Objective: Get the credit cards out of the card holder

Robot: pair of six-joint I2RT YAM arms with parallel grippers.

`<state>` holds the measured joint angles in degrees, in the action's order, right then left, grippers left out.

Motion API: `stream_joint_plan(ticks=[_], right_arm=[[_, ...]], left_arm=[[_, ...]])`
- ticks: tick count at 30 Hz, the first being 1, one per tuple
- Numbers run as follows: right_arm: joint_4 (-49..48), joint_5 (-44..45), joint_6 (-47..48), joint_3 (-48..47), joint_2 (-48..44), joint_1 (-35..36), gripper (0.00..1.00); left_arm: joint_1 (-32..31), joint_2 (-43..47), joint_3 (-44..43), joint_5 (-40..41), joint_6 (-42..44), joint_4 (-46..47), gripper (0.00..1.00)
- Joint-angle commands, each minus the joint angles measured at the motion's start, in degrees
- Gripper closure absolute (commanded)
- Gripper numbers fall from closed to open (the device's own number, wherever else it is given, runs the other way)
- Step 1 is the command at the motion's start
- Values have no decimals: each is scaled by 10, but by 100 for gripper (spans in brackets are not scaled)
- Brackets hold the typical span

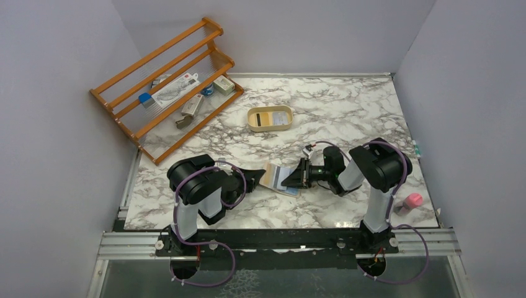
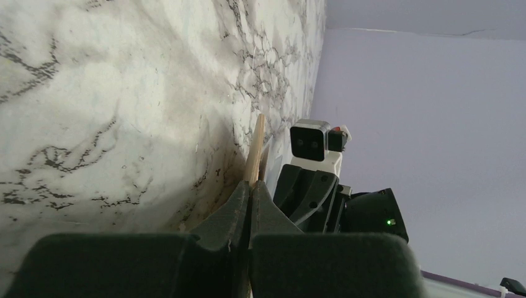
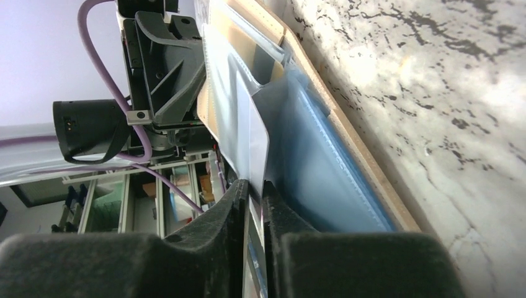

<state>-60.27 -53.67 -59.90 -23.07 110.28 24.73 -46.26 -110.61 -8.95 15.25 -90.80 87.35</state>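
Both my jaws closed.
Left jaws clamp the card holder (image 1: 275,177); right jaws pinch a whitish credit card (image 3: 251,136).

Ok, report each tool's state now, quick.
Left tool: closed, gripping the card holder by its edge.
Right tool: closed on a thin whitish sheet in it, likely a card.

The left gripper (image 1: 259,174) and right gripper (image 1: 287,182) close off the card holder (image 1: 276,177) on both sides. It is open only from above, from the near side or from the far side, where bare marble table (image 1: 347,108) runs up to the oval tray (image 1: 250,118). A wooden rack (image 1: 155,58) fills the far left corner, and a small pink object (image 1: 410,201) sits beside the right arm's base.
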Motion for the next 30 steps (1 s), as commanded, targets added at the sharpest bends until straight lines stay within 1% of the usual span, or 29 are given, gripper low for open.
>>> stream_joint_plan(ticks=[1, 8, 14, 20, 22, 23, 27, 30], right_arm=[[7, -22, 20, 8, 11, -5, 77], [-4, -26, 15, 7, 21, -5, 67], [-26, -28, 6, 15, 33, -7, 67], [-38, -30, 2, 24, 35, -12, 69], [-38, -30, 3, 28, 34, -13, 71], [-37, -31, 5, 28, 34, -14, 74], [-40, -32, 4, 29, 32, -17, 91], [-39, -35, 1, 29, 29, -18, 98]], left_arm=[[-2, -6, -6, -8, 0, 152, 100], [-2, -6, -4, -7, 0, 153, 100], [-2, -3, 0, -7, 0, 153, 100], [-2, -2, 2, -7, 1, 153, 100], [-2, -1, 2, -7, 1, 153, 100], [-2, -1, 2, -7, 1, 153, 100], [-2, 0, 2, -7, 2, 153, 100], [-2, 1, 3, -7, 2, 152, 100]])
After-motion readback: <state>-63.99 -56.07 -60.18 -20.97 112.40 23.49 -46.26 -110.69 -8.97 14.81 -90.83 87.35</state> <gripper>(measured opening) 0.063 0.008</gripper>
